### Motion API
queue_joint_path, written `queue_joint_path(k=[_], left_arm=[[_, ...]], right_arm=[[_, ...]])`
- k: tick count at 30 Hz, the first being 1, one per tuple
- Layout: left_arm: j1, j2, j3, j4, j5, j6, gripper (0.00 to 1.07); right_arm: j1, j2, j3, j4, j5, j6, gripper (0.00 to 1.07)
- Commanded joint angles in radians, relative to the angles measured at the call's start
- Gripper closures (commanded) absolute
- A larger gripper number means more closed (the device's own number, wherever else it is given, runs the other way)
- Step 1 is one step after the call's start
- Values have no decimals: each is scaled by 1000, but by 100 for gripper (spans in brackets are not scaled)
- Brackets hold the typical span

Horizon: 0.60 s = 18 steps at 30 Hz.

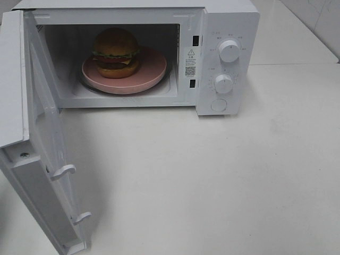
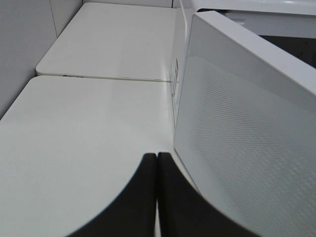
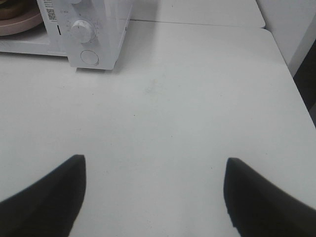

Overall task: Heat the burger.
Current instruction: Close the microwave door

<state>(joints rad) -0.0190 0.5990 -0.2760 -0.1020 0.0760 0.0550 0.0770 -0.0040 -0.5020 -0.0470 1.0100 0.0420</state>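
Note:
The burger (image 1: pixel 116 52) sits on a round pink plate (image 1: pixel 151 71) inside the white microwave (image 1: pixel 234 21), whose door (image 1: pixel 40 133) stands wide open to the left. No gripper shows in the exterior high view. In the left wrist view my left gripper (image 2: pixel 156 160) is shut and empty, its fingers pressed together right beside the outer face of the open door (image 2: pixel 247 138). In the right wrist view my right gripper (image 3: pixel 155 170) is open and empty over bare table, well short of the microwave's control panel (image 3: pixel 84 34); a sliver of the plate (image 3: pixel 19 19) shows.
Two knobs (image 1: pixel 229 50) (image 1: pixel 223 83) and a round button (image 1: pixel 218 104) are on the microwave's right panel. The white table (image 1: pixel 212 180) spreads in front. A seam to a second table surface (image 2: pixel 118 39) lies behind the door.

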Motion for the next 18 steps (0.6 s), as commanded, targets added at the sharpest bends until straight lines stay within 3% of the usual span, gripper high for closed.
queue_joint_path(k=[1, 7, 9, 11, 12, 13, 15, 16, 17, 18], left_arm=[[2, 35, 38, -8, -115, 5, 107], [2, 158, 65, 7, -227, 5, 107], [2, 208, 67, 50, -282, 5, 107], [2, 278, 76, 160, -394, 4, 107], [2, 278, 76, 160, -394, 4, 107], [2, 336, 89, 249, -493, -13, 107], [2, 366, 91, 288, -534, -38, 107], [2, 420, 91, 351, -580, -94, 107], [2, 420, 91, 351, -580, -94, 107], [2, 476, 91, 420, -636, -143, 107]], right_arm=[[-7, -27, 3, 3, -17, -11, 31], [-7, -27, 3, 3, -17, -11, 31], [-7, -27, 3, 3, -17, -11, 31], [-7, -27, 3, 3, -17, -11, 31], [-7, -27, 3, 3, -17, -11, 31], [-7, -27, 3, 3, -17, -11, 31], [-7, -27, 3, 3, -17, -11, 31], [-7, -27, 3, 3, -17, -11, 31], [-7, -27, 3, 3, -17, -11, 31], [-7, -27, 3, 3, -17, -11, 31]])
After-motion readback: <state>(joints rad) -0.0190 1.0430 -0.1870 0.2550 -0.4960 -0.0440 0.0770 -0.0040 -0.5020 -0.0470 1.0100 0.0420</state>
